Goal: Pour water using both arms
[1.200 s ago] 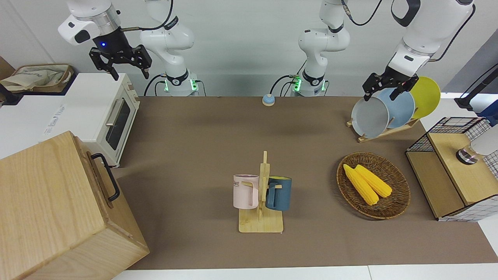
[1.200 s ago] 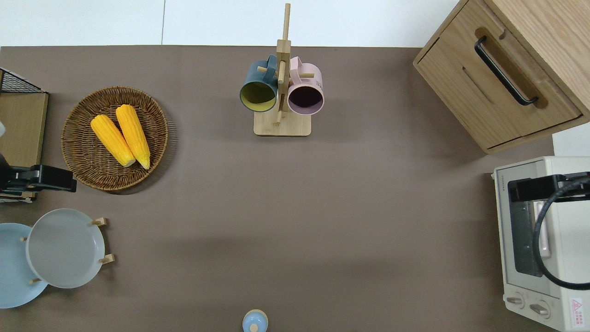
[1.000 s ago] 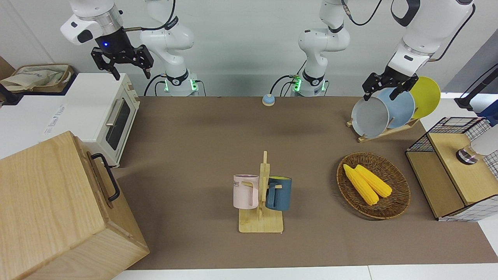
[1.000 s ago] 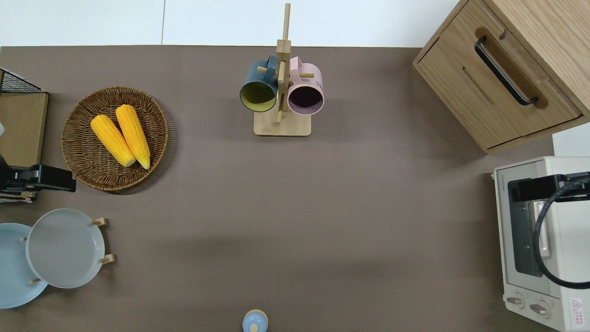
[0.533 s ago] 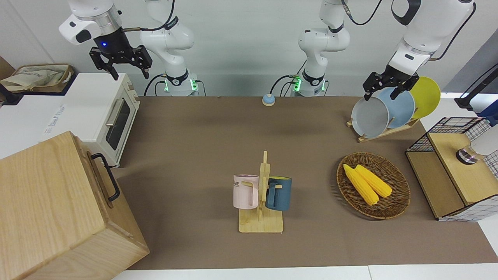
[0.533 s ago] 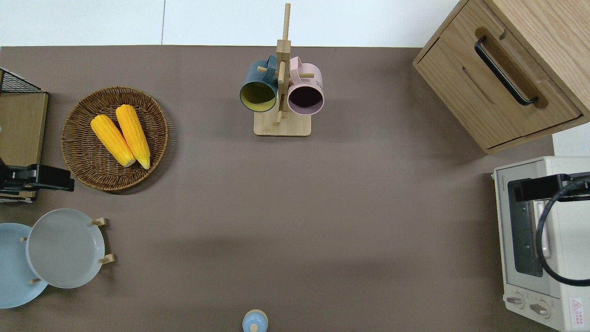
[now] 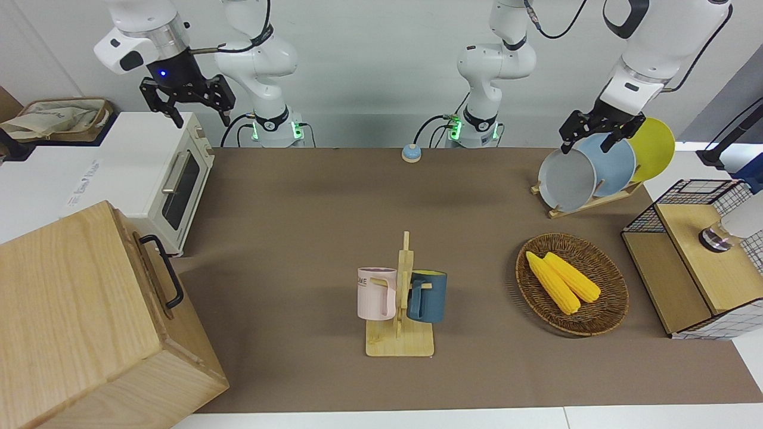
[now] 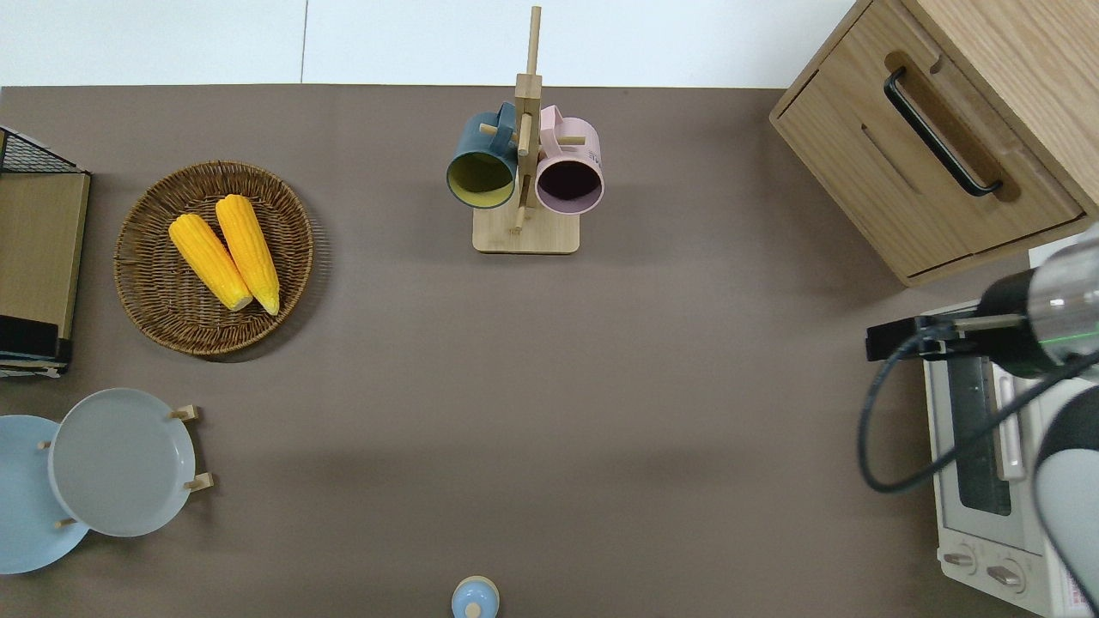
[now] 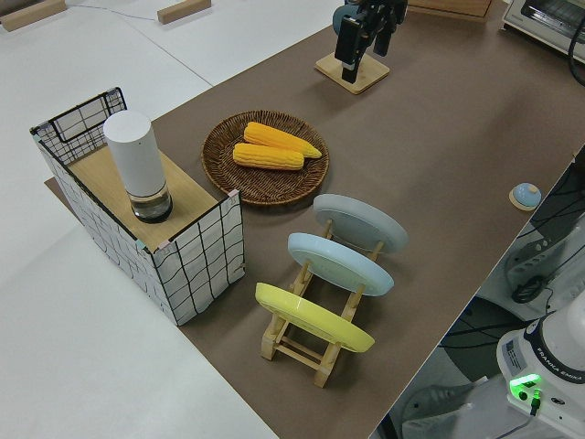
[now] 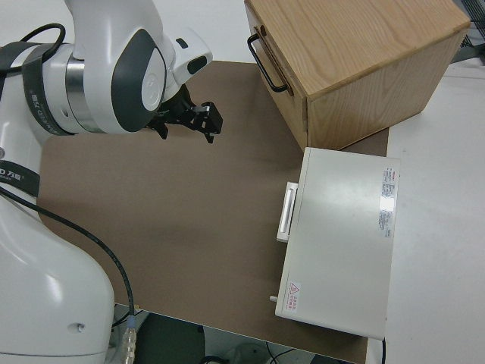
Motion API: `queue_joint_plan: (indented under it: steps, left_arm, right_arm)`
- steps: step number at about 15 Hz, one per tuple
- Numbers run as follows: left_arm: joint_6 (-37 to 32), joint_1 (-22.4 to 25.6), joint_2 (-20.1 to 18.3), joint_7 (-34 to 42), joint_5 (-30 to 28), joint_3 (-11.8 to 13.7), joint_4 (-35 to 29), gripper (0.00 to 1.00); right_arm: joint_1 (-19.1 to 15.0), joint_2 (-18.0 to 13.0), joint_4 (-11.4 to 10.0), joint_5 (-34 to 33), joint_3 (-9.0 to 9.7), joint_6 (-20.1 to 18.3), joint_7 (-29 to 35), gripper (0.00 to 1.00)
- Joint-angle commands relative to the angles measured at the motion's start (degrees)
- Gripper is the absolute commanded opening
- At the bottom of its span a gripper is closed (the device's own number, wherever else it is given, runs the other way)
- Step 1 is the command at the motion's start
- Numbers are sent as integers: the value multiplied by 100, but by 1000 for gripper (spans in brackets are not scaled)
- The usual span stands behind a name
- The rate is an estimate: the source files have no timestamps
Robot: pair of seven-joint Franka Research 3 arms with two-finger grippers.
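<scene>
Nothing is poured yet: the pink mug [image 7: 377,293] and dark blue mug [image 7: 427,296] hang on their wooden rack [image 7: 400,333]. The right gripper [image 7: 186,98], over the white toaster oven [image 7: 156,173], and the left gripper [image 7: 599,126], above the grey plate [image 7: 567,179], both have fingers spread wide and empty. As I see it, the whole job remains.

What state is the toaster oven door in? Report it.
Shut. The toaster oven door sits flush with its front, handle upright against it.

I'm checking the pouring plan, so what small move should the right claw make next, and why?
Probably swing the right claw out over the table toward the pink mug. The claw hangs open and empty up near the toaster oven, and nothing has been picked up yet. The pink mug hangs on the rack, on its side toward the right arm's end.
</scene>
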Motion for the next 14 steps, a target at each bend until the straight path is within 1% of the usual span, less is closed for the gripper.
queue_joint_plan:
  steps: [1,2,3,4,5,8,10,11,13,14]
  left_arm:
    - [-12,-1,-27,438,88,422,11,991]
    - [14,-1,-1,596,96,579,11,991]
    - [41,-9,8,702,192,659,11,991]
    - [50,-10,26,816,298,730,11,991]
    - [76,-1,43,913,316,800,11,993]
    - [251,-10,52,1333,316,1160,11,993]
    - [331,-9,96,1738,272,1493,11,991]
    - [375,-10,122,1879,264,1608,11,991]
    - [471,-10,122,2178,246,1810,11,991]
    - [593,-10,122,2249,185,1890,11,991]
  right_arm:
    - [-356,-120,-738,-59,904,873,656,992]
    - [-418,-111,-965,-59,1229,1240,972,990]
    - [-419,-59,-1063,-59,1432,1548,1140,990]
    - [-410,3,-1108,-68,1556,1768,1281,990]
    - [-410,82,-1126,-68,1644,1910,1378,990]
    - [-384,258,-1108,-68,1829,2323,1598,990]
    - [-305,468,-1100,-85,1865,2665,1730,990]
    - [-243,617,-1100,-111,1900,2893,1765,990]
    - [-59,942,-1047,-496,1909,3324,1993,990]
    - [11,1092,-1021,-716,1909,3474,2090,990]
